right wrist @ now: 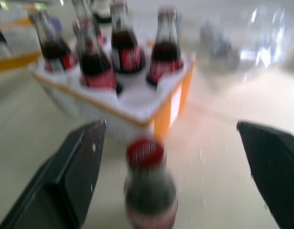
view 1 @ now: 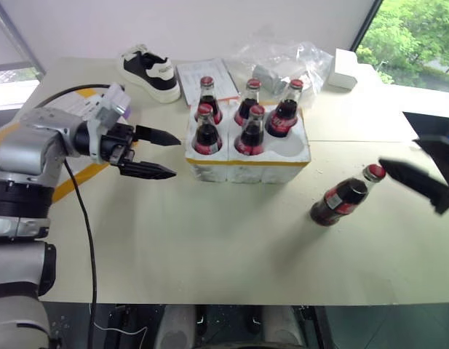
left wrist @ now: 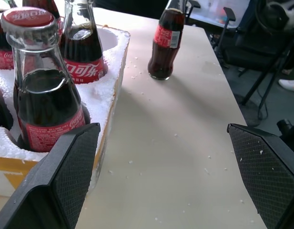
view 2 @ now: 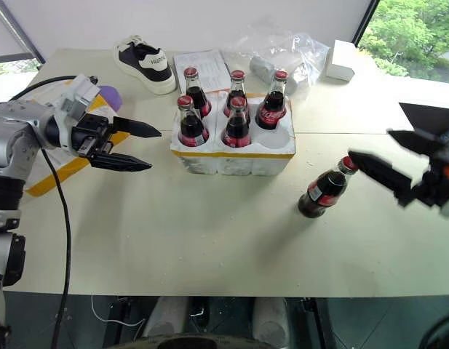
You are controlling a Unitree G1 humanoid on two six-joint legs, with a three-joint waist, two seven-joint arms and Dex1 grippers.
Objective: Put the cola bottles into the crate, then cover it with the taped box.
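Cola bottle [view 2: 324, 190] beside right hand [view 2: 399, 161]

You've got bright daylight from the window [view 1: 410, 36], soft shadows across the table [view 1: 231, 247], and the right wrist view's heavily motion-blurred.

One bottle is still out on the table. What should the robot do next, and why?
Probably move the right gripper in around the loose cola bottle and close on it. Five bottles already stand in the crate, and one well at its front right is empty. The open right gripper is just beside that bottle's cap, while the left gripper hangs open on the crate's left side.
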